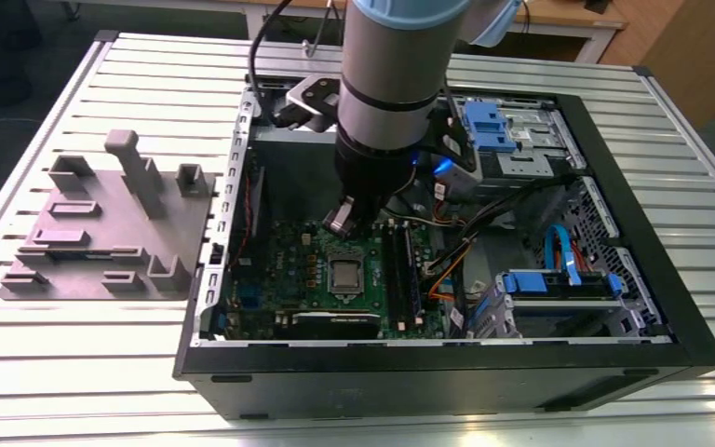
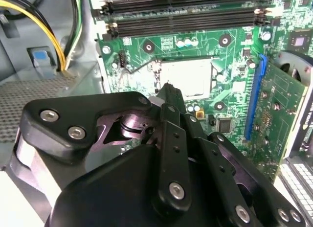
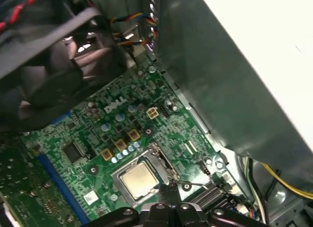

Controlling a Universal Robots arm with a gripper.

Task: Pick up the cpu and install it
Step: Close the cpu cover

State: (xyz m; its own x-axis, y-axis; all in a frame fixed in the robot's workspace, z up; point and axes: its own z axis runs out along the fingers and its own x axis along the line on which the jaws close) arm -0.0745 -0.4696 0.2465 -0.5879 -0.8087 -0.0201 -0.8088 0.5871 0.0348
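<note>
I am holding the arm down inside the open computer case (image 1: 655, 363), with the gripper (image 1: 340, 222) hanging just above the motherboard (image 1: 286, 261) and beside the socket at the board's middle. The cpu (image 1: 346, 274) is lying flat in that socket; in the first wrist view I am seeing it as a pale square (image 3: 139, 180) inside the silver socket frame (image 3: 163, 164), and in the second wrist view as a bright plate (image 2: 191, 76) just beyond the tips. The gripper is riding close to it without touching, its tip pointing at the frame's edge (image 2: 166, 87), which I judge is why it is sitting off to the side of the chip and not over it: the chip appears already seated, and the frame is the nearer part. The jaws are looking drawn together to a narrow point in both wrist views, with nothing between them. The memory slots (image 2: 186, 14) are running along the right side of the socket, and the grey fixture block (image 1: 109, 233) is standing on the table outside the case, well apart from the socket.
</note>
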